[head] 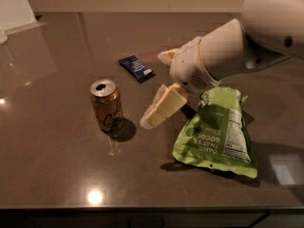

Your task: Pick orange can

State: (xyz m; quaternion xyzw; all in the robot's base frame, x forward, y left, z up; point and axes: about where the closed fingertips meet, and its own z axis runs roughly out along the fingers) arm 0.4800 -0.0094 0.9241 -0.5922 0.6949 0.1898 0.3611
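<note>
The orange can (107,105) stands upright on the dark countertop (57,151), left of centre, with a silver top and black script on its side. My gripper (153,89) is just to the right of the can, a short gap away, at about the can's height. Its cream fingers (164,106) are spread apart and hold nothing. The white arm reaches in from the upper right.
A green snack bag (216,129) lies flat to the right of the gripper, under the arm. A small dark blue packet (136,68) lies behind the can. The counter's front edge runs along the bottom. A white object (14,6) stands at the far left corner.
</note>
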